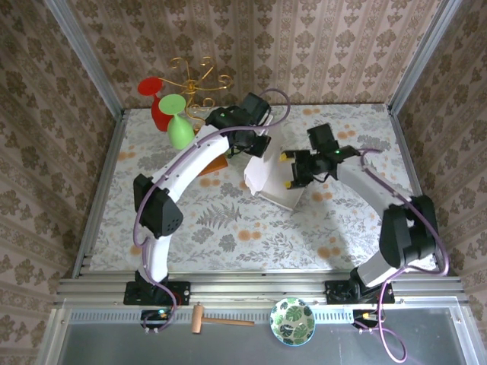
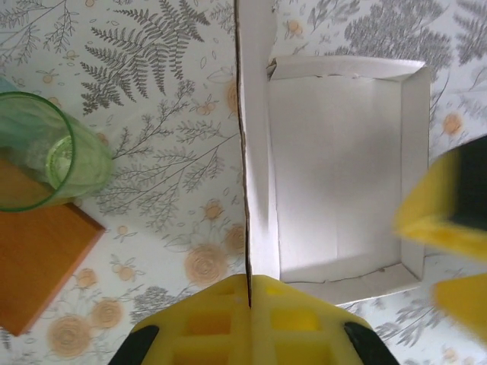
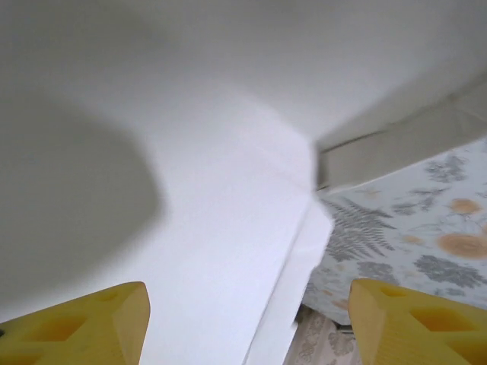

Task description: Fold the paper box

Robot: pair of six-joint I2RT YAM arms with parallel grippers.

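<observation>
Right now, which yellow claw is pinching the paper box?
The left gripper: it is shut on the paper box, on its upright flap, while the right gripper stands open.

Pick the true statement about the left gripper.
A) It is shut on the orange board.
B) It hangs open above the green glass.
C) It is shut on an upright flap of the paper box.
C: in the left wrist view the left gripper has its jaws closed on the thin upright flap edge of the paper box.

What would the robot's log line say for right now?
left gripper: shut on paper box side panel | right gripper: open, close to paper box | fold: unfinished
</observation>
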